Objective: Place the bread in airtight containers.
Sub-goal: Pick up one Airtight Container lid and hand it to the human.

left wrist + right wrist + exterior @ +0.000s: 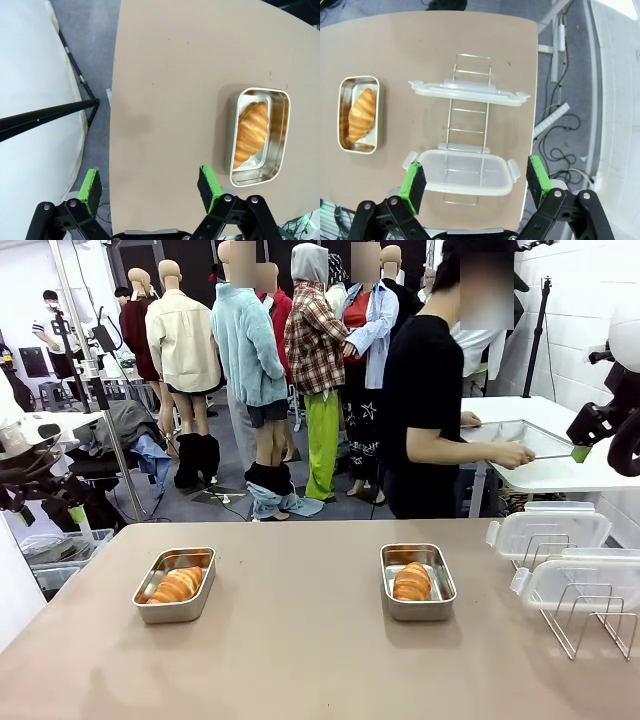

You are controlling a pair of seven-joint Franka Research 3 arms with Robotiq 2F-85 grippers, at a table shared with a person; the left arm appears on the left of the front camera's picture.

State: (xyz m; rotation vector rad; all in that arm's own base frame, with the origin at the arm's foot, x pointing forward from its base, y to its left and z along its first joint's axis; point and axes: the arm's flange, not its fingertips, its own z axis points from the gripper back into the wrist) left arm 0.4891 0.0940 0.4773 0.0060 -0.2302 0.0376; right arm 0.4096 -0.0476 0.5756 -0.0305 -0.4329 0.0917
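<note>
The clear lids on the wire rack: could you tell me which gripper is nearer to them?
Right. The right gripper hovers open above the clear lids; the left gripper hangs open at the opposite edge of the table, near a croissant pan.

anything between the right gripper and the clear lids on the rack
Nothing visible does. The right gripper hangs open over the nearer lid, which rests on the wire rack with the second lid beyond it. Nothing lies between the rack and the nearby pan holding a croissant either.

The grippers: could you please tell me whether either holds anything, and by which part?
Nothing is held; the left gripper and right gripper are both open and empty.
</note>
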